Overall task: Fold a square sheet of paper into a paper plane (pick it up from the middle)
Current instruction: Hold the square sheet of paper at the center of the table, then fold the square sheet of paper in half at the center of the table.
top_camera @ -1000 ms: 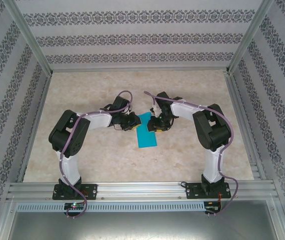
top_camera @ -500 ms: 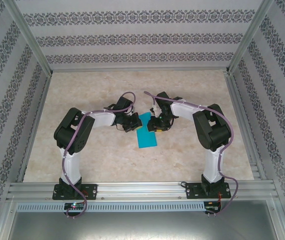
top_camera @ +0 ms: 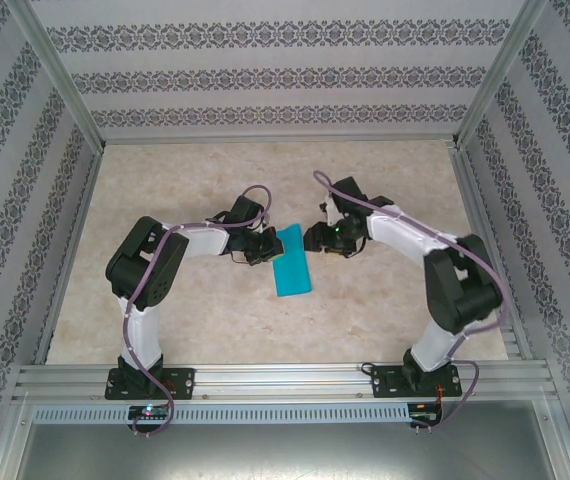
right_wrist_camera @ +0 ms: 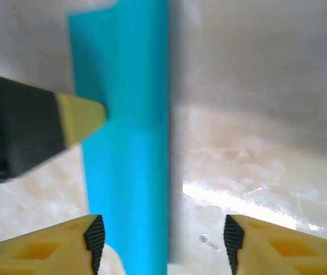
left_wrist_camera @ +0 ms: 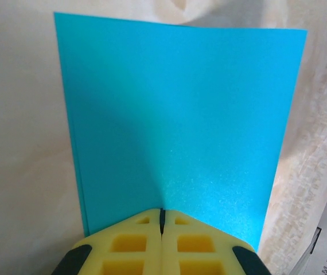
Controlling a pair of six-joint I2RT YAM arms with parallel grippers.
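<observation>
Yellow-padded left hand is pinched shut on the near edge of the thin teal-blue oblong paper sheet, mid-frame in the top view at the pale desk. Beyond it, the right hand is open and holds nothing. The paper looks light and floppy, so pinch its edges softly.

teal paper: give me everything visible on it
The paper is plain matte teal, thin, with an oblong outline and a doubled edge in the left wrist view, so apparently folded in half. It sits on the table, near its middle. The left end effector is shut on one edge; the right end effector stands open beside it, not gripping.
</observation>
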